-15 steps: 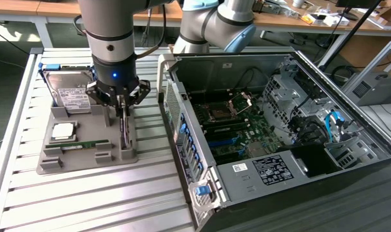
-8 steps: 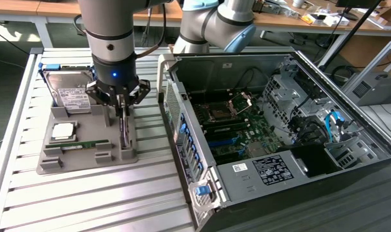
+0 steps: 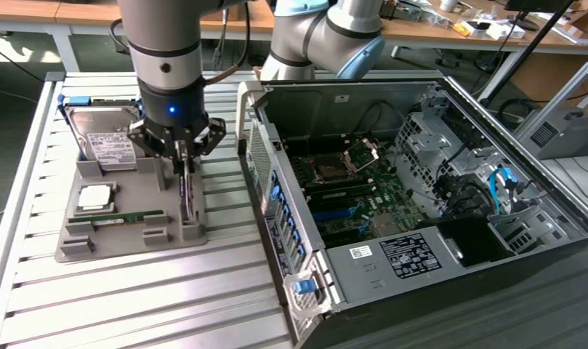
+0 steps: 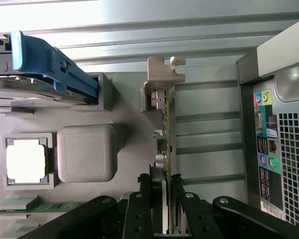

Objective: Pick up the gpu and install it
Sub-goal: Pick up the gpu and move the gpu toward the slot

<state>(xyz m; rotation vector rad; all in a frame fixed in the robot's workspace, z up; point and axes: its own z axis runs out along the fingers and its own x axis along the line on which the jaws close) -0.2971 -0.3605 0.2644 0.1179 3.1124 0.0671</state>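
The gpu [image 3: 184, 195] is a thin card standing on its edge in a slot at the exterior view's right side of a grey holder tray [image 3: 129, 243]. My gripper [image 3: 182, 166] reaches straight down onto it. In the wrist view the gpu [image 4: 165, 124] shows edge-on, with its silver bracket [image 4: 162, 74] at the far end. There my gripper [image 4: 167, 201] has one black finger on each side of the card and is shut on it. The card still sits in the holder.
The tray also holds a hard drive [image 3: 105, 134] with a blue rail, a processor chip [image 3: 95, 196] and a green memory stick [image 3: 129, 217]. The open computer case [image 3: 420, 196] lies close on the exterior view's right, and its rear ports [image 4: 266, 144] are near the card. Everything rests on a slatted metal table [image 3: 129, 305].
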